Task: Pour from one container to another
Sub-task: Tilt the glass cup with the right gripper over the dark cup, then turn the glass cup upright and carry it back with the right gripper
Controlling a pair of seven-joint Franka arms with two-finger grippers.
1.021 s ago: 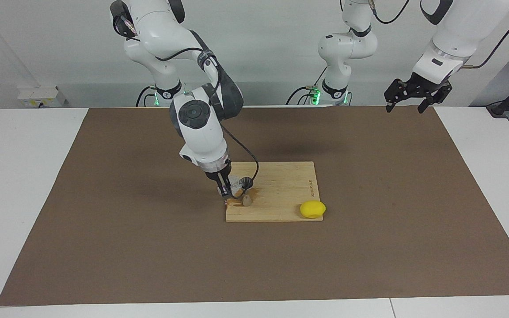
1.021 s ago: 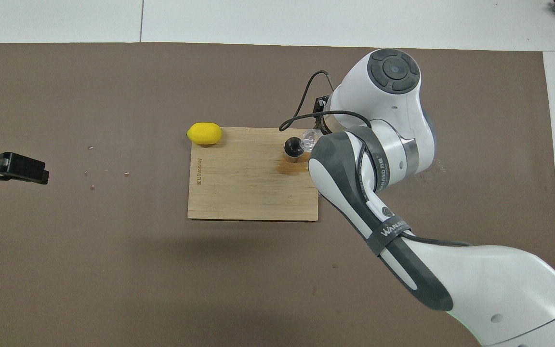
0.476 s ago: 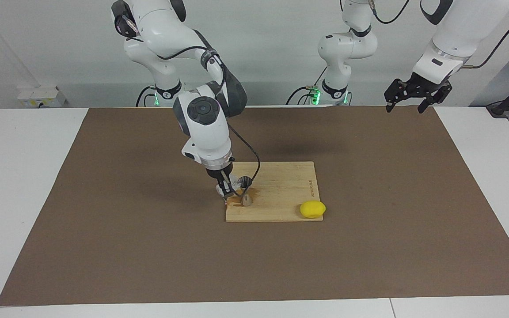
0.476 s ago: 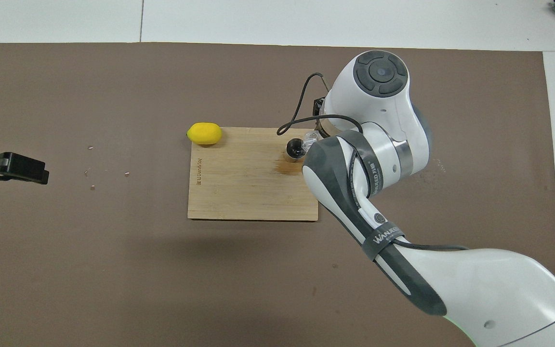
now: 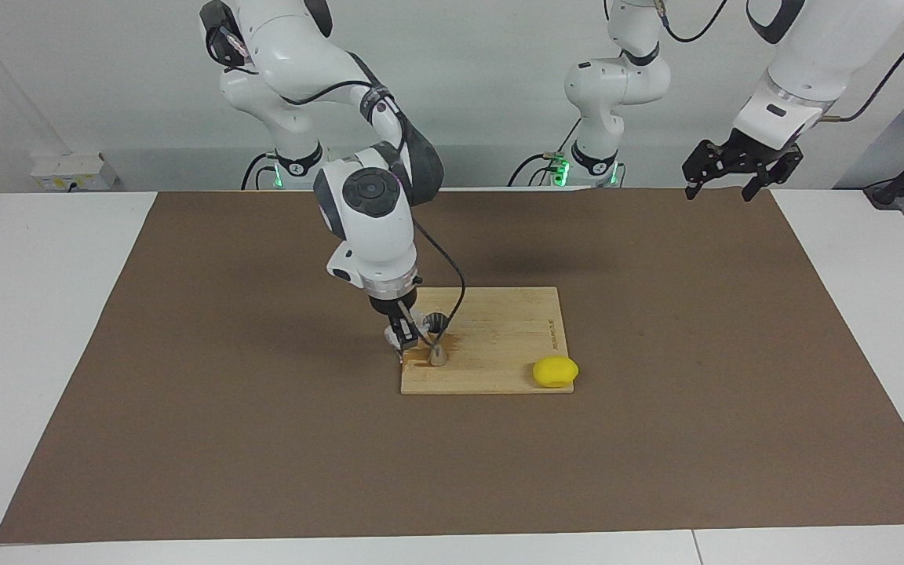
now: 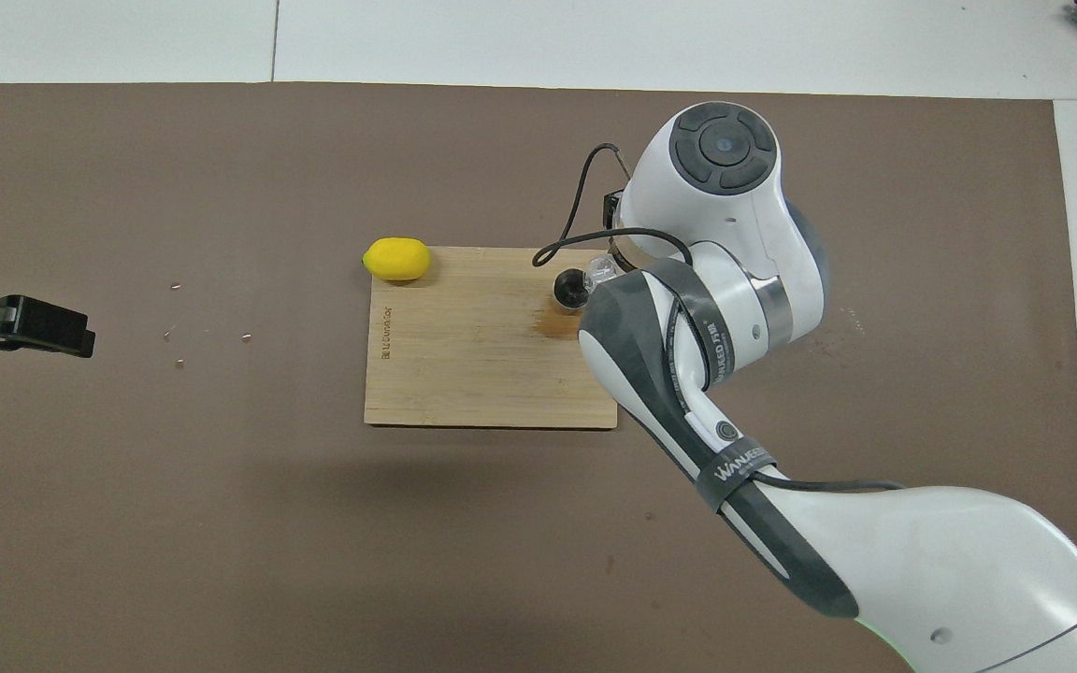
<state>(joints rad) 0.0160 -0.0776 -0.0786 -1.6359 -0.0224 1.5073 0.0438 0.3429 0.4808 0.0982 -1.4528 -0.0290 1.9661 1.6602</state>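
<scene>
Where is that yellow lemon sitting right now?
The lemon rests on a corner of the wooden board, the corner farthest from the robots and toward the left arm's end of the table, apart from the glass and metal cup.

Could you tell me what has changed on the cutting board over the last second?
The right gripper, still shut on the glass tumbler, has swung more upright, keeping the tumbler close to the jigger. The jigger, the lemon and the cutting board have not moved, and the left gripper still waits open at its own end of the table.
</scene>
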